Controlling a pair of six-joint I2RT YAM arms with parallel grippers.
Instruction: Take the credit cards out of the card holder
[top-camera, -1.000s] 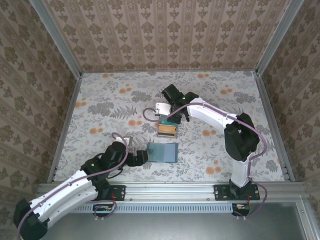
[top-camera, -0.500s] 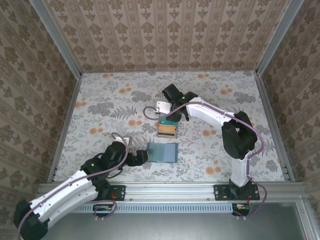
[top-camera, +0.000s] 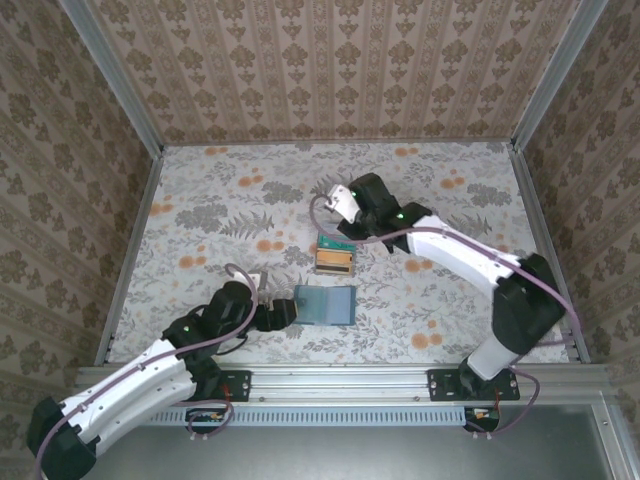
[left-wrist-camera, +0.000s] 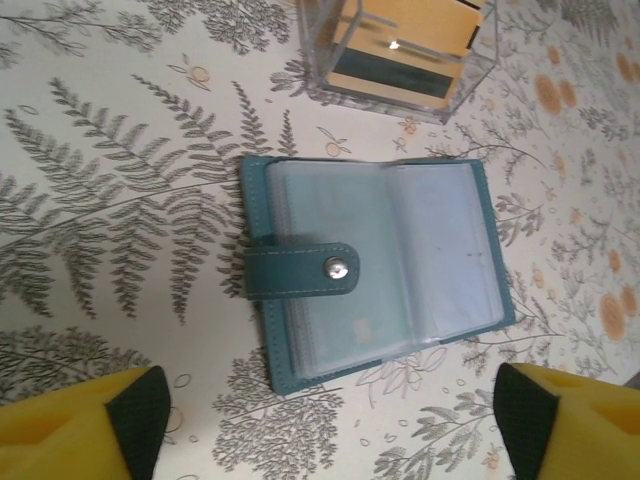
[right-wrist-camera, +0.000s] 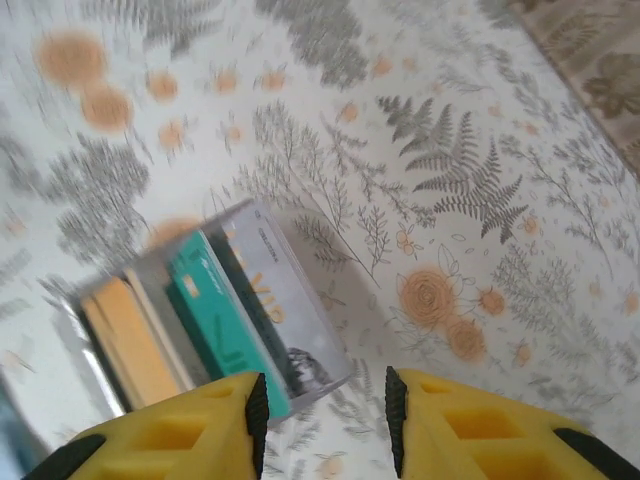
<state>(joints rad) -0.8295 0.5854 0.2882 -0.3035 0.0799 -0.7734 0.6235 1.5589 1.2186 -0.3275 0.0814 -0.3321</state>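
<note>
Card holder (left-wrist-camera: 375, 270) lies open, near edge of desk (top-camera: 200, 210); left tool (left-wrist-camera: 330, 420) wide, empty, over it; right tool (right-wrist-camera: 325, 410) part-open, empty, above credit cards (right-wrist-camera: 215, 300) in clear box (top-camera: 333, 258); cards likely thin, stiff, slick, so pinch an exposed edge.

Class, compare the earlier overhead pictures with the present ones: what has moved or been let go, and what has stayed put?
The right arm's elbow swung out rightward and its wrist shifted slightly right; the right fingers now stand apart, empty, over the clear box of cards. The card holder stayed open on the table, the left fingers beside it as before.
</note>
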